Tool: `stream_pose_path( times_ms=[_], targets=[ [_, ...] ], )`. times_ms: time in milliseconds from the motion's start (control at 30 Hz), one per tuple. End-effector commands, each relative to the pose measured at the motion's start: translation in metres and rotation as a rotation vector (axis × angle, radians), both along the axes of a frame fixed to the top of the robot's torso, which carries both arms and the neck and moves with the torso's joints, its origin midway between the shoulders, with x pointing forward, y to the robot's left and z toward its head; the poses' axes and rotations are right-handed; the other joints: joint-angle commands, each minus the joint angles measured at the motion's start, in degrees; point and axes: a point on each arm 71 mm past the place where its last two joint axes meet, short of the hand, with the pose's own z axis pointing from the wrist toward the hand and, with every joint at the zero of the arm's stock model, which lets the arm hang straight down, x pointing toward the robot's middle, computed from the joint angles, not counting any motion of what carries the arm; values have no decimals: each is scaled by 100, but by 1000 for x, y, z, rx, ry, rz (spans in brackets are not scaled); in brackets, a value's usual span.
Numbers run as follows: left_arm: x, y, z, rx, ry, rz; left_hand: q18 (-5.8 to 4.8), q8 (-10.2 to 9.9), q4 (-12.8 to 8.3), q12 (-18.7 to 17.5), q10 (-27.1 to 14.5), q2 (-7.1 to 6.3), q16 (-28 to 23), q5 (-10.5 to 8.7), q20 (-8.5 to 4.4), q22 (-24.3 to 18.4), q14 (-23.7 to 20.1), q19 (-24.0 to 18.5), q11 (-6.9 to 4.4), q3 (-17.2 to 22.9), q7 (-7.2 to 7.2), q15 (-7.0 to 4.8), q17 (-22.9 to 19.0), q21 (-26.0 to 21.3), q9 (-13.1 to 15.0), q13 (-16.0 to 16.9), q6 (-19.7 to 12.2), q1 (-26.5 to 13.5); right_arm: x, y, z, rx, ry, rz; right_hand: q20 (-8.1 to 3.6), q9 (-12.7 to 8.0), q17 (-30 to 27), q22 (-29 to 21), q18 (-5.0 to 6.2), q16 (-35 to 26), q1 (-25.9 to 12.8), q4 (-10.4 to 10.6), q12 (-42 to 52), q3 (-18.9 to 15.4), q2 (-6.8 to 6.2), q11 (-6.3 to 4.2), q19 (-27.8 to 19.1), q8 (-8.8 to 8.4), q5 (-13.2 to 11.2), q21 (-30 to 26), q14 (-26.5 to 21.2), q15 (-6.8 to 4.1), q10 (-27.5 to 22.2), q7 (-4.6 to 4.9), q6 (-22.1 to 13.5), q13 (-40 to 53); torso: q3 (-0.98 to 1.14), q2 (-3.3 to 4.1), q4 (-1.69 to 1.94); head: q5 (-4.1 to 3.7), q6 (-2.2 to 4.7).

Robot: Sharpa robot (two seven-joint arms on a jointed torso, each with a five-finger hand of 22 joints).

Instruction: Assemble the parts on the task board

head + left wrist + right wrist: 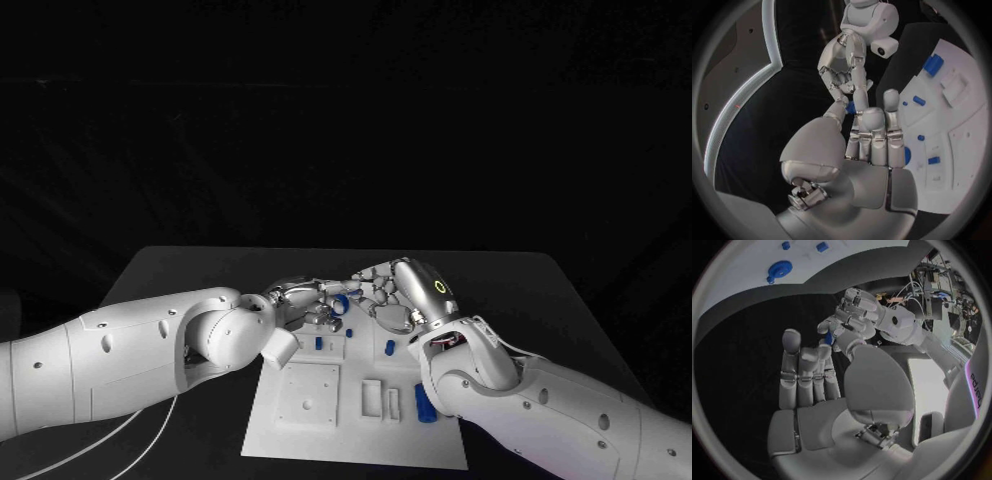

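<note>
Item: two hands meeting over the board, a blue part between them.

Left hand (pixel 299 298) and right hand (pixel 404 290) meet at centre frame above the board (pixel 310 420)'s far end; fingers (pixel 856 107) of both are at the part (pixel 851 107). Which hand bears it, cannot tell. Advice: secure one pinch before the other lets go, over the board. Other parts (pixel 424 402) lie lower right.

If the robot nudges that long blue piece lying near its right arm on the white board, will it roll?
Probably. The long blue piece looks rounded and lies flat on the smooth white board, so a sideways nudge might roll it. It seems stiff, small and probably light.
</note>
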Motion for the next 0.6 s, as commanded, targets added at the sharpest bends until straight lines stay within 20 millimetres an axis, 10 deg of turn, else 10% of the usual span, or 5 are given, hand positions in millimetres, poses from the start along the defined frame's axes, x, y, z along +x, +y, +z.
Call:
stream_pose_path(
  times_ms=[33,600],
  targets=[
    [-4,-7,2,-14,-9,-61,-80,-25,11,27,-34,49,12,-40,41,26,-35,-9,-4,-131,-1,-12,-10,-27,-10,-12,-39,79,0,2,-1,-25,12,24,1,17,-3,6,-113,-17,-76,55,-28,-9,-1,-9,61,33,16,-39,33,-1,19,-69,8,15,0,-2,1,0,-9],
    [3,3,1,0,-26,-11,-72,-23,4,38,-90,102,15,-71,51,29,-49,-4,25,-366,30,5,-33,-45,-10,-43,-114,156,0,0,-4,-41,44,41,6,18,13,95,-121,-6,-75,142,-27,-91,12,-9,108,34,18,-155,31,2,21,-76,0,66,-1,0,0,4,-21]
  ],
)
